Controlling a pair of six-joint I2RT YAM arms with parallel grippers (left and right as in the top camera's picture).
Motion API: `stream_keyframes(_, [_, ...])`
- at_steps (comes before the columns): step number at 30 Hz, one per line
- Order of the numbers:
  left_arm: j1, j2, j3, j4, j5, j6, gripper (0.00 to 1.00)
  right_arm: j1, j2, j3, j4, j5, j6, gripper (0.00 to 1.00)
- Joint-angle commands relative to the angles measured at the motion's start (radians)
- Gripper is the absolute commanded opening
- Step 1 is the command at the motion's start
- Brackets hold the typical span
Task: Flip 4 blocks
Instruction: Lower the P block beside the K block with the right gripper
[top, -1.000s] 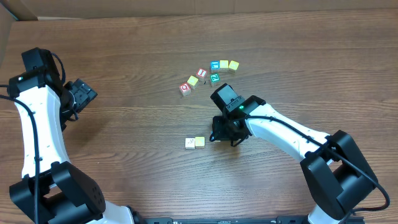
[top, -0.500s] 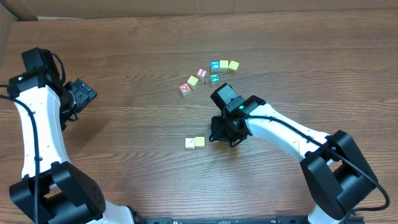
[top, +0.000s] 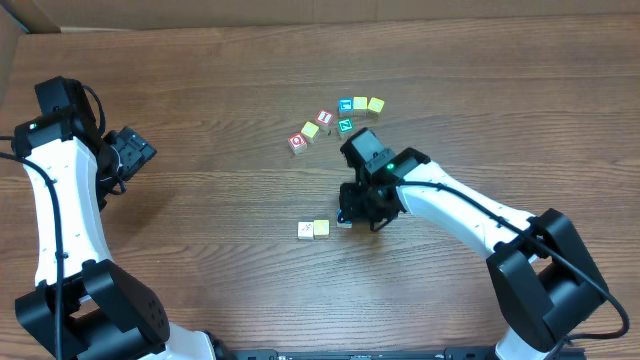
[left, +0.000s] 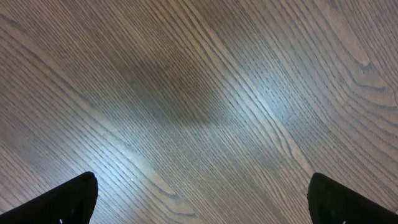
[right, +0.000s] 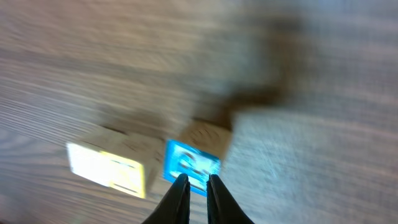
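Three cubes lie apart from the cluster of letter cubes (top: 323, 117) on the tabletop (top: 200, 80): a whitish block (top: 305, 231), a yellow block (top: 321, 228) right beside it, and a blue-faced block (right: 191, 165) next along, at my right gripper (right: 194, 185). Its jaws are all but closed with nothing between them, tips low against the blue face, though the wrist view is blurred. I judge the third flip is in hand. Next I must lift clear and reach up for the teal-green block (top: 345, 125). My left gripper (left: 200, 193) hangs wide open, well apart.
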Motion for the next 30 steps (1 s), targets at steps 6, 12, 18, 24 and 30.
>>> stream_keyframes(6, [0.001, -0.006, 0.009, 0.001, -0.002, -0.006, 1.00, -0.004, -0.027, 0.057, 0.036, 0.200, -0.021, 0.04])
stream_keyframes(12, [0.001, -0.006, 0.009, 0.001, -0.002, -0.006, 0.99, 0.003, -0.020, 0.024, 0.068, 0.203, 0.004, 0.04])
stream_keyframes(18, [0.001, -0.006, 0.009, 0.001, -0.002, -0.006, 1.00, 0.009, -0.001, -0.012, 0.113, 0.200, 0.010, 0.04])
stream_keyframes(24, [0.001, -0.006, 0.009, 0.001, -0.002, -0.006, 0.99, 0.009, 0.004, -0.022, 0.121, 0.163, 0.009, 0.04])
stream_keyframes(30, [0.001, -0.006, 0.009, 0.001, -0.002, -0.006, 1.00, 0.017, 0.004, -0.046, 0.129, 0.124, 0.009, 0.04])
